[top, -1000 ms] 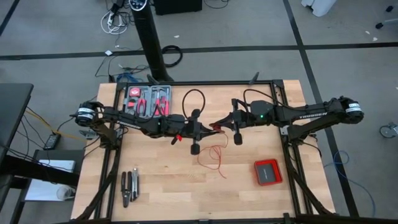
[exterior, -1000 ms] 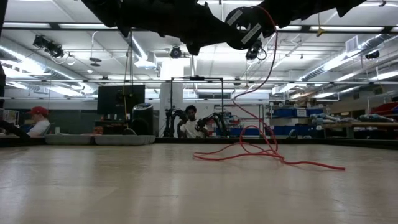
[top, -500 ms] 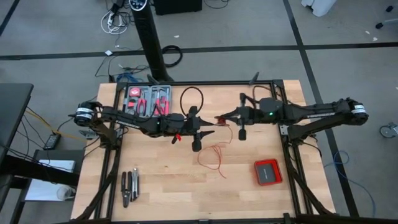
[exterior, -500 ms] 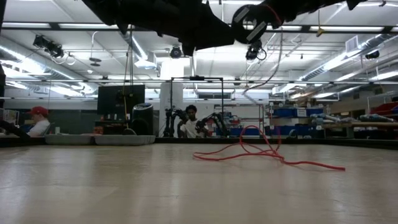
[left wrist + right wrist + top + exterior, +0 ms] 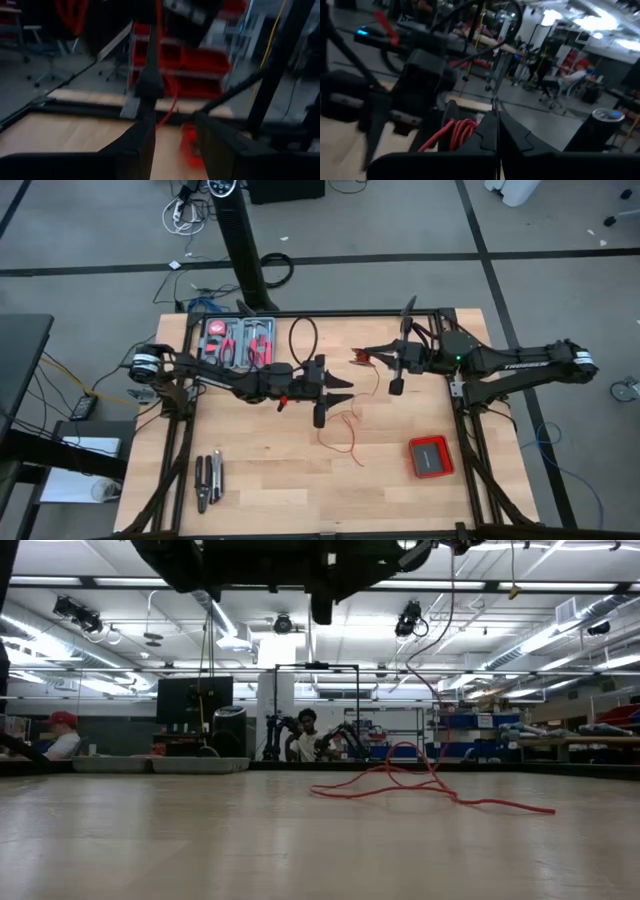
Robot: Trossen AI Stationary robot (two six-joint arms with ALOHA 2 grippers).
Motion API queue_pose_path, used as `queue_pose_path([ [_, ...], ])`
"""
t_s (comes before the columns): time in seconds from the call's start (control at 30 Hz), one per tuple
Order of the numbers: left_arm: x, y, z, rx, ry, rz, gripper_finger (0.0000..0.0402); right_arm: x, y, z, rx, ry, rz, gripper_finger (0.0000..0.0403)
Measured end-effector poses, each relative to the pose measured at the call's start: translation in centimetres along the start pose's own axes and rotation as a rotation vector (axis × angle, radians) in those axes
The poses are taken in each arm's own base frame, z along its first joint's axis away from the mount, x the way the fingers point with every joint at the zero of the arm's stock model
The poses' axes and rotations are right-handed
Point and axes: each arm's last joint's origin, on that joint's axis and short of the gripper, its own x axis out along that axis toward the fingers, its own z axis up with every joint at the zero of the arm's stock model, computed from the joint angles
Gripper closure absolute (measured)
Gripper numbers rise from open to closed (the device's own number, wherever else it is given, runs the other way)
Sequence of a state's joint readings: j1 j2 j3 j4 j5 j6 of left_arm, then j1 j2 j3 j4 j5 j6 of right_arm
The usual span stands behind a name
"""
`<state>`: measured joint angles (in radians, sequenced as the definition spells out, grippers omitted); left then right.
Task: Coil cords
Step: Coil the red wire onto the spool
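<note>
The cords are one thin red wire. Its loose loops (image 5: 342, 432) lie on the table's middle, also seen in the low view (image 5: 400, 784). One strand (image 5: 437, 690) rises from them to a small red coil (image 5: 460, 131) at my right gripper (image 5: 357, 357), which is shut and held level above the table, right of centre. My left gripper (image 5: 346, 392) stands open and level just left of it, nearer the front; nothing is between its fingers (image 5: 145, 140). My right gripper pinches the wire at its coiled end (image 5: 470, 127) between its two shut fingers, which lie level and point toward the table's left. The coil sits beside the fingertips, lifted clear. A slack strand hangs from it down to the loops on the table.
A tray of red-handled pliers (image 5: 238, 340) stands at the far left. Dark hand tools (image 5: 208, 480) lie near the front left, and a flat red box (image 5: 431, 456) near the right. People sit in the room beyond the table (image 5: 305, 735).
My left gripper has opened, let go of the coil and rolled a little. My right gripper, staying shut on the coil, has drawn back toward the table's right and far side and risen. The hanging strand has been pulled up; the loops stay on the table.
</note>
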<state>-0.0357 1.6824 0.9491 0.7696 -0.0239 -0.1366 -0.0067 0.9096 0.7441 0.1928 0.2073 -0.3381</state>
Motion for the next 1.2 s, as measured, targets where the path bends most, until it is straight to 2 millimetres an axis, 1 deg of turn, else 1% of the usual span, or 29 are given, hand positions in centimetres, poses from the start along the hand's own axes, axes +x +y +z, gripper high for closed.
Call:
queue_pose_path([
  [0.13,0.9,0.0,0.0,-0.012,-0.042,-0.005,0.0260,0.3,-0.1,0.3,-0.012,-0.041,-0.024,0.0403],
  [0.3,2.4,-0.2,-0.5,-0.013,-0.037,-0.005,0.0260,1.0,0.2,0.2,-0.015,-0.050,-0.033,0.0403],
  [0.4,3.2,-0.2,-0.8,-0.032,-0.035,0.016,0.0260,1.2,0.6,0.3,-0.055,-0.057,-0.066,0.0403],
  [0.57,3.4,0.0,-0.6,-0.056,-0.068,0.081,0.0260,1.1,1.0,1.0,-0.090,-0.098,-0.098,0.0403],
  [0.7,3.4,-0.3,-0.3,-0.060,-0.106,0.070,0.0260,1.1,1.1,1.1,-0.099,-0.105,-0.105,0.0403],
  [0.87,3.4,-0.5,-0.3,-0.061,-0.112,0.062,0.0260,1.4,1.2,1.2,-0.120,-0.116,-0.131,0.0403],
  [1.0,3.3,-1.1,-0.3,-0.065,-0.111,0.035,0.0260,1.4,1.1,1.3,-0.130,-0.124,-0.147,0.0403],
  [1.2,3.3,-1.3,-0.3,-0.063,-0.117,0.059,0.0260,1.3,1.1,1.5,-0.134,-0.146,-0.156,0.0403],
])
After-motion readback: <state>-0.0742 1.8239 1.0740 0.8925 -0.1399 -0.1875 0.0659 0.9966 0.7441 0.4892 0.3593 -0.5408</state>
